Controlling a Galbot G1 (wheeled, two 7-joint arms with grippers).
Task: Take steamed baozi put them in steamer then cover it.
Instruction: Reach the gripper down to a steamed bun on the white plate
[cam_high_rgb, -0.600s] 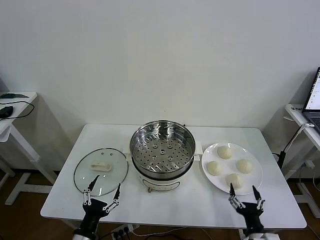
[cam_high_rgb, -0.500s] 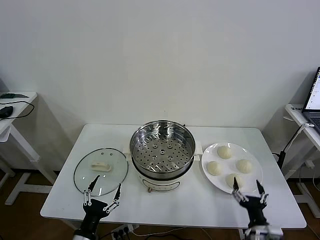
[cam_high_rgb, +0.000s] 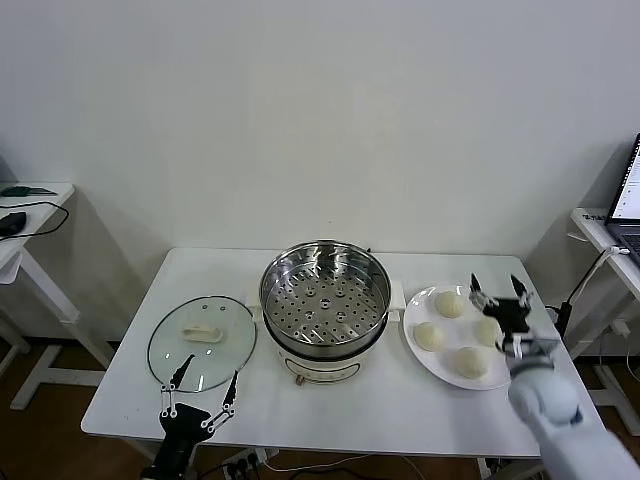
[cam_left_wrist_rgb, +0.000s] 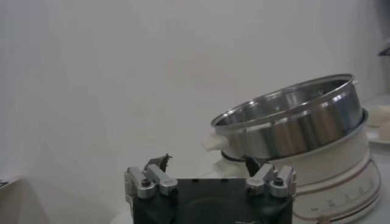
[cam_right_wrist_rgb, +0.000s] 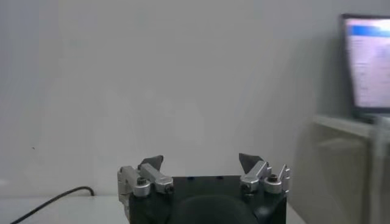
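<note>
White plate's (cam_high_rgb: 428, 360) baozi (cam_high_rgb: 469, 362) now beneath raised right gripper (cam_high_rgb: 497, 291), jaws open

The right gripper (cam_right_wrist_rgb: 202, 163) was seen with fingers spread before a blank wall, a laptop screen (cam_right_wrist_rgb: 367, 66) lit beyond, and a cable (cam_right_wrist_rgb: 49, 203) lying on the table.

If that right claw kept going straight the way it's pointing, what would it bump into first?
The right gripper, open, hovers above the plate of baozi, pointing towards the back wall. Its wrist view shows only bare wall ahead, so the way looks free until that wall, though depth is unclear.
</note>
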